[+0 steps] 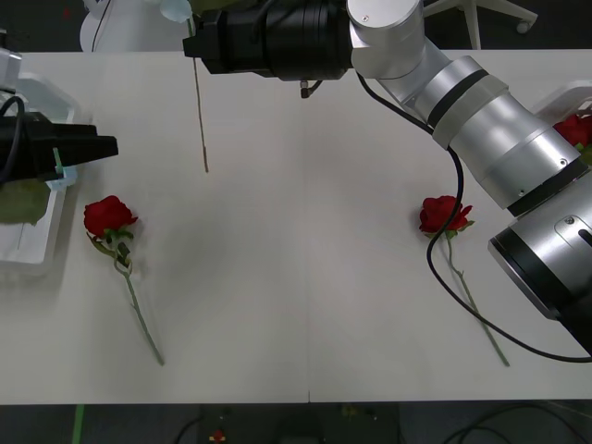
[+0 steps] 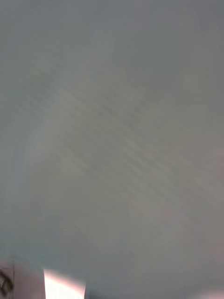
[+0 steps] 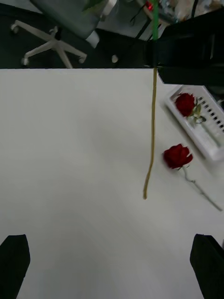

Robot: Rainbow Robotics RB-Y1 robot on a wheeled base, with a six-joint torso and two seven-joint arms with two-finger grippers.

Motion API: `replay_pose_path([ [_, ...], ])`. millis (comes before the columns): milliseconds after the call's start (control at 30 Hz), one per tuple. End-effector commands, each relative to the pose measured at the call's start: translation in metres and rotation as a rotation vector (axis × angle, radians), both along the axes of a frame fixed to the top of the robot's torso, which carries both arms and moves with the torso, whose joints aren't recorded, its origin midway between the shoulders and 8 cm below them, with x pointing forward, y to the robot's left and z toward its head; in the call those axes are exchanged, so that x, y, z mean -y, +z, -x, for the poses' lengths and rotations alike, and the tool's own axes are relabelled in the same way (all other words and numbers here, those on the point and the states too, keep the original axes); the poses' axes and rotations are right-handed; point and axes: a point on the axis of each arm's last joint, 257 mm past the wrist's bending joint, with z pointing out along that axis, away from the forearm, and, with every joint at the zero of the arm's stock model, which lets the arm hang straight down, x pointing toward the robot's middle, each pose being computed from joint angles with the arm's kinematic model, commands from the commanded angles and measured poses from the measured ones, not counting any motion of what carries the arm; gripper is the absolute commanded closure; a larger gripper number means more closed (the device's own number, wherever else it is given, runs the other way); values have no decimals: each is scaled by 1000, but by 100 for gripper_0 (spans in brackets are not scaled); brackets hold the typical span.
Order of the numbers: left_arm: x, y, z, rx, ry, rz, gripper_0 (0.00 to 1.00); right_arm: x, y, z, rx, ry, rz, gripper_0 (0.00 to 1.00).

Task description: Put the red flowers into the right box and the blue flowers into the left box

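**Desk:** What's the biggest thing on your feed?

**Me:** The white table; over its far edge my right arm reaches across, and the right gripper is clamped on a blue flower's stem, pale petals at the top, the long stem hanging down above the table.

**Desk:** And the boxes?

**Me:** The left box sits at the left edge with a green leaf in it; the right box at the right edge holds one red rose.

**Desk:** The left side?

**Me:** The left gripper hovers just past the left box's inner rim; from its wrist camera both black fingers sit wide apart, holding nothing.

**Desk:** Loose flowers?

**Me:** Two red roses lie on the table; one near the left box, one near the right arm, stems pointing toward me.
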Motion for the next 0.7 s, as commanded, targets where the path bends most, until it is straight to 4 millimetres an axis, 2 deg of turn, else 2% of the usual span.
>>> replay_pose_path([
  [33, 30, -8, -2, -61, -34, 139, 0, -32, 33, 27, 84, 79, -19, 100],
  [200, 51, -13, -11, -68, -27, 174, 0, -33, 31, 27, 83, 81, -19, 100],
  [533, 122, -13, -38, -95, -75, 275, 0, -35, 34, 30, 75, 89, -30, 100],
  [667, 141, -14, -43, -112, -102, 287, 0, -35, 33, 30, 73, 88, -30, 100],
  [700, 144, -14, -44, -110, -107, 288, 14, -34, 34, 30, 75, 87, -29, 100],
])
